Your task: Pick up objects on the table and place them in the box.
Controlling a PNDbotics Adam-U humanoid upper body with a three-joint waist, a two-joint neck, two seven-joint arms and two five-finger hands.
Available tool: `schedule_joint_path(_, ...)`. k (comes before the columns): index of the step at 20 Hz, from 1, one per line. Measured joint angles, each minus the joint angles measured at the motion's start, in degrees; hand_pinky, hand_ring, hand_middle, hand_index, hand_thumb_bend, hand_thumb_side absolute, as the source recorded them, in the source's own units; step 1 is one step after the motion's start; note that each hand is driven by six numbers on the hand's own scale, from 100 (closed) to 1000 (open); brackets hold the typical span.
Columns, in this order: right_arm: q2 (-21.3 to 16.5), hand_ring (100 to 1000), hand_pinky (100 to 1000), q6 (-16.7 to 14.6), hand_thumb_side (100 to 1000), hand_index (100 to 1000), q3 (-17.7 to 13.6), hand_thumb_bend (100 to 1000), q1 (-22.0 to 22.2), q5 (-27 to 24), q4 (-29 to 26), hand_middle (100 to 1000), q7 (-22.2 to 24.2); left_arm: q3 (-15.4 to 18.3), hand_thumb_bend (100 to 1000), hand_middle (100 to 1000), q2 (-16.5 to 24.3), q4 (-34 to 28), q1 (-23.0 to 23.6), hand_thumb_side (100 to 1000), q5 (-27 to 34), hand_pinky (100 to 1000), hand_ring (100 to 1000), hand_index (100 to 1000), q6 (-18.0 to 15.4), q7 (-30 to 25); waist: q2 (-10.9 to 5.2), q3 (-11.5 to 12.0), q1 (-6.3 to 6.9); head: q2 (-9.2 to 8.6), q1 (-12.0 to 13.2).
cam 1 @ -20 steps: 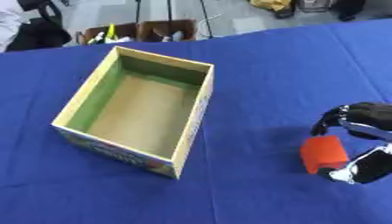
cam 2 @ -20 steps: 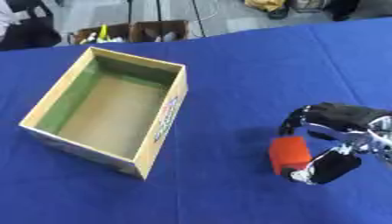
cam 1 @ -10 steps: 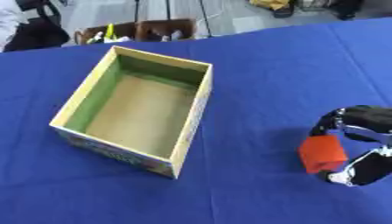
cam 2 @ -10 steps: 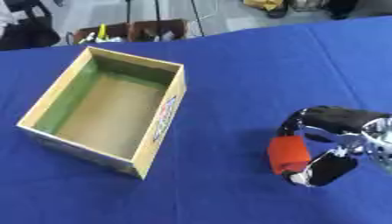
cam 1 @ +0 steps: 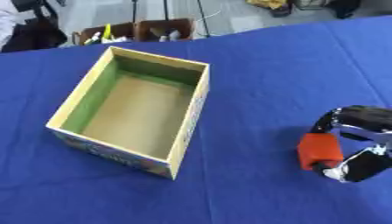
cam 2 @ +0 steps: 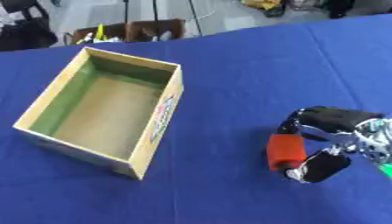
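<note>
Right hand [cam 2: 325, 142]: enters from the right edge, low on the table. Fingers above and thumb below curl round a red block [cam 2: 285, 151], which sits at the hand's left end, toward the box. The block is held; whether its underside rests on the cloth or rides just clear of it cannot be told.

Red block: short, cube-like, orange-red. About as wide as it is deep, tipped slightly. It lies on the right side of the table, near the front.

Box [cam 1: 85, 91]: open-topped cardboard, green and tan inside, printed outside, nothing visible in it. It stands to the left of the hand and somewhat farther back, well apart from the block, with bare cloth between. Its long axis is slanted, the near right corner pointing toward the viewer. The coming move therefore looks to run leftward and a little away, with a lift over the box's right wall.

Left hand: not seen in either view; the right is the only hand near the block.

Table [cam 1: 253, 65]: covered in plain blue cloth, flat, no other loose items seen on it.

Room: grey floor past the far edge, with cartons [cam 1: 145, 30] of small items.
</note>
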Motion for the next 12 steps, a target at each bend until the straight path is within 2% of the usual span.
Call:
schedule_joint_path(3,0.1,774,689,0.2,381,727,0.0,277,-0.2,0.1,0.2,579,-1.1,0.0,100,757,0.0,0.0,0.0,948,0.0,698,791,842,0.0,0.0,0.00,0.0,0.05,-0.07,-0.2)
schedule_joint_path(6,0.1,749,667,0.5,392,671,0.0,282,-0.2,0.2,0.4,539,-2.3,0.0,100,756,-0.1,0.0,-0.1,948,0.0,697,791,842,0.0,0.0,0.01,0.0,0.05,-0.19,-0.2)
schedule_joint_path(12,0.1,710,635,1.8,380,588,0.0,194,-0.3,0.0,0.5,474,-5.2,-0.3,100,756,-0.4,0.0,-0.1,946,0.0,696,791,842,0.0,0.0,0.01,0.0,0.04,-0.26,-0.3)
